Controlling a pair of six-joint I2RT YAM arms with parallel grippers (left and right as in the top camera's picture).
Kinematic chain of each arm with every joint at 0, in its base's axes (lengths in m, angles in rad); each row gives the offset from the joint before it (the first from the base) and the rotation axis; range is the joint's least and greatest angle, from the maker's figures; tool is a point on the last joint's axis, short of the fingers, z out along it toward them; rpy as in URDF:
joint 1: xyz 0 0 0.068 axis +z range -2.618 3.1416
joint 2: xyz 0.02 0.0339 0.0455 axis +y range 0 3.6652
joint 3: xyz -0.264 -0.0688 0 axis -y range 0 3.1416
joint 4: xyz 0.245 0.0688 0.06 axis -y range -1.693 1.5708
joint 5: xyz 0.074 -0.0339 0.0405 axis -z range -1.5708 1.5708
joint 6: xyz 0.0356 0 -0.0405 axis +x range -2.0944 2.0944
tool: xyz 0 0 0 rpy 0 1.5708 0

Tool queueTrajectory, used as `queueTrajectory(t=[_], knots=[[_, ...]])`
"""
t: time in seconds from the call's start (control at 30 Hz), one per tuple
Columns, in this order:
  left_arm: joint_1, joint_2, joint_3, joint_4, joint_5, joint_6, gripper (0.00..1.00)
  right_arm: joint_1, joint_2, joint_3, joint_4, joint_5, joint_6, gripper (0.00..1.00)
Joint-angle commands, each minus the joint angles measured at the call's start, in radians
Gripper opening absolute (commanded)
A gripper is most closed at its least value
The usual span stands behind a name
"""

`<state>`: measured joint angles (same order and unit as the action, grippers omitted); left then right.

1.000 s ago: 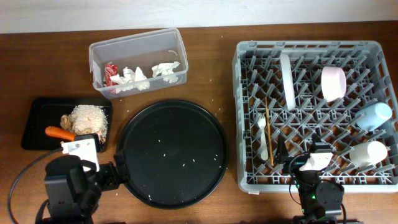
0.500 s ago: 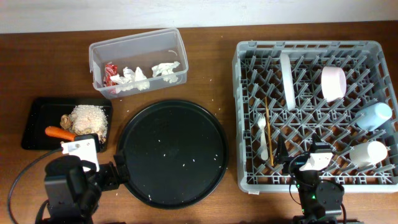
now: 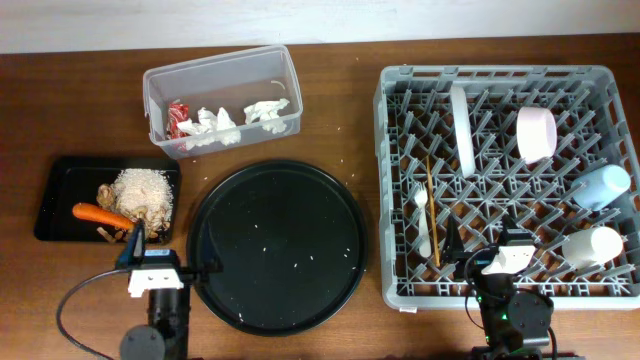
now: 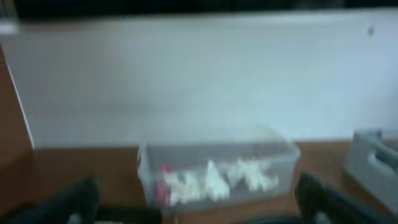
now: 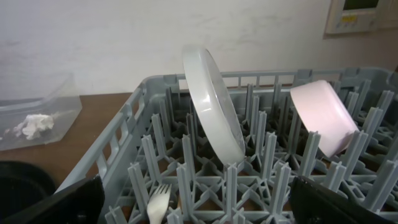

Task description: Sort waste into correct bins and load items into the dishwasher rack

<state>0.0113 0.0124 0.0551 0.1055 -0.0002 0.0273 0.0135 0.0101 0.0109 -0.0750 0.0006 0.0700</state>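
My left gripper (image 3: 165, 256) is open and empty at the front left, between the black food tray (image 3: 58, 205) and the round black plate (image 3: 278, 245). Its blurred wrist view (image 4: 199, 205) faces the clear waste bin (image 4: 214, 171). That bin (image 3: 222, 95) holds white tissues and a red wrapper. The tray holds rice (image 3: 143, 188) and a carrot (image 3: 95, 213). My right gripper (image 3: 484, 245) is open and empty over the front of the grey dishwasher rack (image 3: 400, 290). The right wrist view (image 5: 199, 208) shows a white plate (image 5: 211, 102), pink bowl (image 5: 320, 115) and fork (image 5: 158, 199) in the rack.
The rack also holds chopsticks (image 3: 431, 205), a fork (image 3: 422, 220), a blue cup (image 3: 603, 186) and a white cup (image 3: 592, 246). White crumbs dot the black plate. A white wall runs along the table's far edge.
My left arm has swung from beside the plate's left edge to point toward the far side of the table, with its gripper open. The right arm has not moved.
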Motion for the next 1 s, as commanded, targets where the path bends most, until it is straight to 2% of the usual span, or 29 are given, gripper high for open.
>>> queueTrajectory(t=[0.0, 0.07, 0.97], knots=[[-0.006, -0.008, -0.047, -0.062, 0.01, 0.084, 0.99, 0.0, -0.006, -0.005, -0.006, 0.011, -0.01, 0.98], [-0.007, -0.008, -0.047, -0.187, 0.032, 0.043, 0.99, 0.0, -0.006, -0.005, -0.006, 0.011, -0.011, 0.98], [-0.007, -0.007, -0.046, -0.186, 0.037, 0.042, 0.99, 0.0, -0.006, -0.005, -0.006, 0.011, -0.01, 0.99]])
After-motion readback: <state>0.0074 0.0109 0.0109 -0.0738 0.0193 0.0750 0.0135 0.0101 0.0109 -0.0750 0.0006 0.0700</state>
